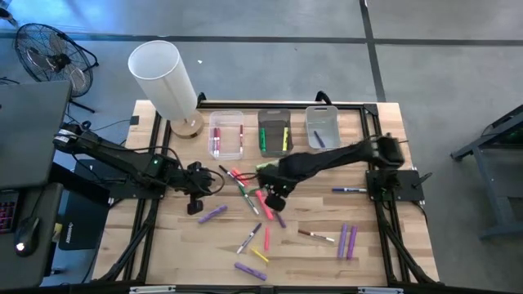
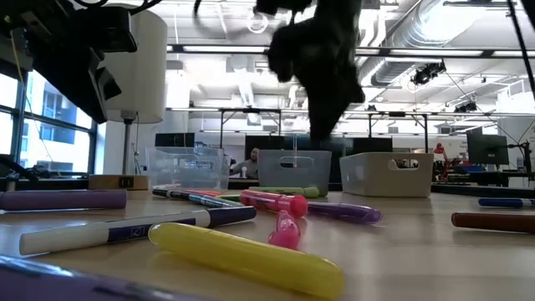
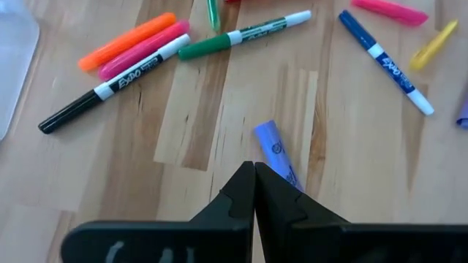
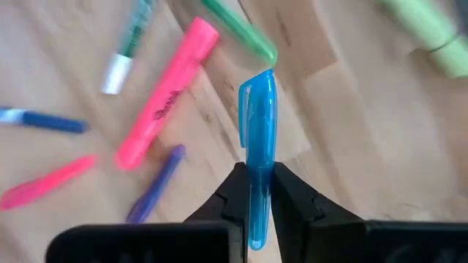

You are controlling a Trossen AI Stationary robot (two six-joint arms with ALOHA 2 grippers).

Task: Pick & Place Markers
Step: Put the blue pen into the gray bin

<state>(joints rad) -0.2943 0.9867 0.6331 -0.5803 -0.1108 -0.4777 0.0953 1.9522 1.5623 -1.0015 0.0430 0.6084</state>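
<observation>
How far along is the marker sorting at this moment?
Early. Some markers already sit in the clear bins. The right gripper is shut on a blue marker; the left gripper waits shut over the table. Most markers, like the purple pair, lie loose.

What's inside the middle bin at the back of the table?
The middle bin holds a green marker and a yellow marker, lying side by side along its length. Its dark floor may hide others; from table height the frosted wall blurs the contents.
</observation>
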